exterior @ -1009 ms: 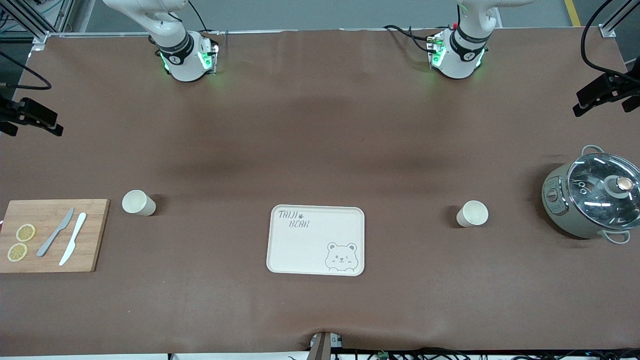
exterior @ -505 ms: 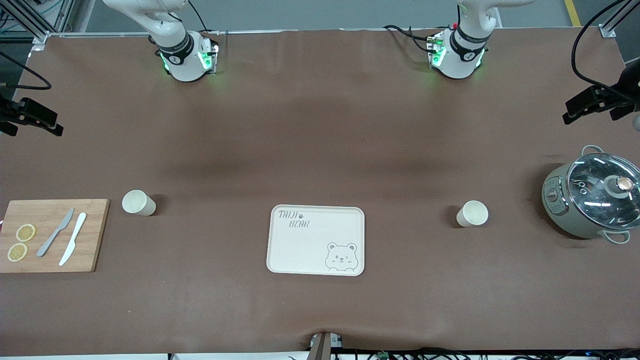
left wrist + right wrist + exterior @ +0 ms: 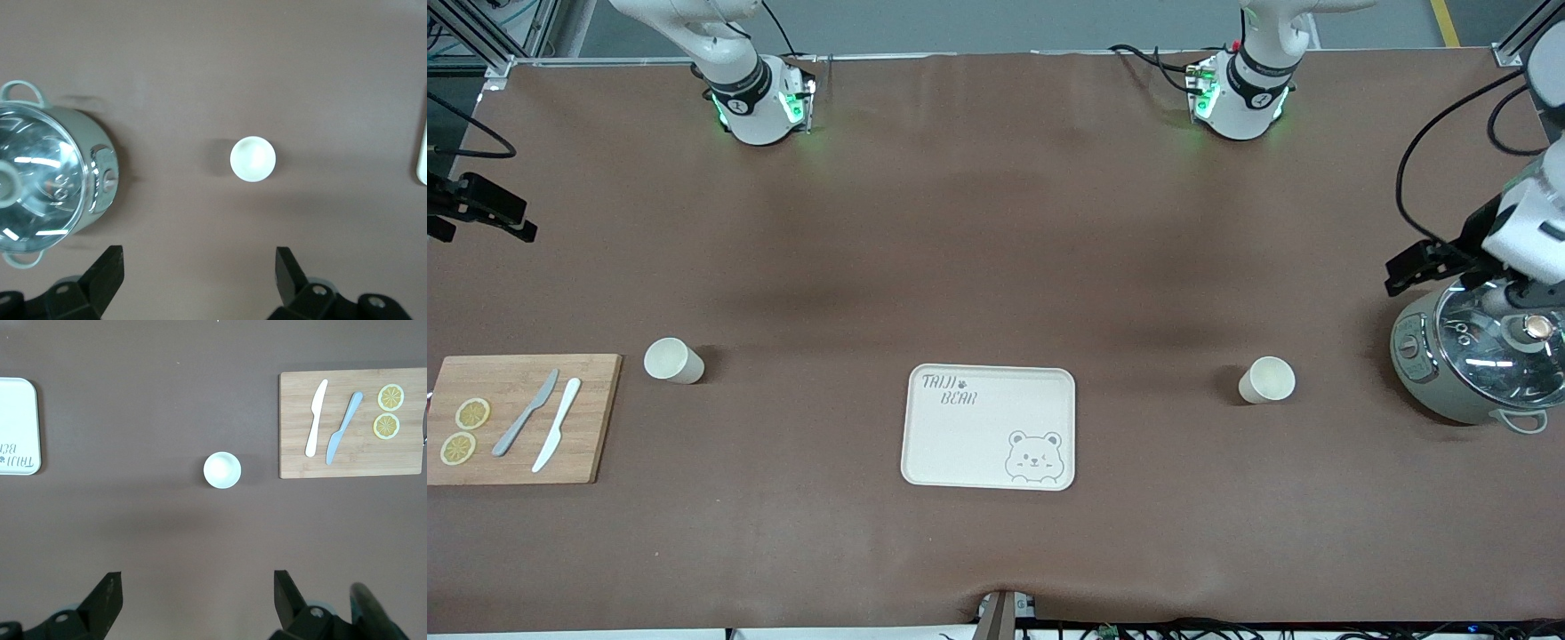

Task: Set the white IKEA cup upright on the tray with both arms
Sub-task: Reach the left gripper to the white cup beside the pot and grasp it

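Front view is showing two white cups sitting on the brown counter [image 3: 996, 222], one cup [image 3: 673, 361] toward the right arm's end, just beside the wooden cutting board [image 3: 596, 444], and the other cup [image 3: 1267, 380] toward the left arm's end, between the tray [image 3: 951, 444] and the lidded pot [image 3: 1476, 347]. The cream tray with the bear face is lying bare between the two cups, well apart from each. Nothing is being gripped, so I'm judging this as the very opening step, the reach toward the cups. The left claw [image 3: 1414, 267] is hanging in the air over the pot's edge with its fingers spread wide and nothing between them; its wrist view is looking straight down on the cup, which appears to be standing upright, mouth up. The right claw [image 3: 480, 209] is hanging over the counter's edge at the right arm's end, fingers likewise spread and empty, and its wrist view is showing the cup beside the board, with two knives [image 3: 330, 420] and lemon slices [image 3: 388, 410] resting on the board. Next, I'd say, each claw is needing to come over its own cup, drop down around the wall and close gently, keeping the cup level while carrying it to the tray.
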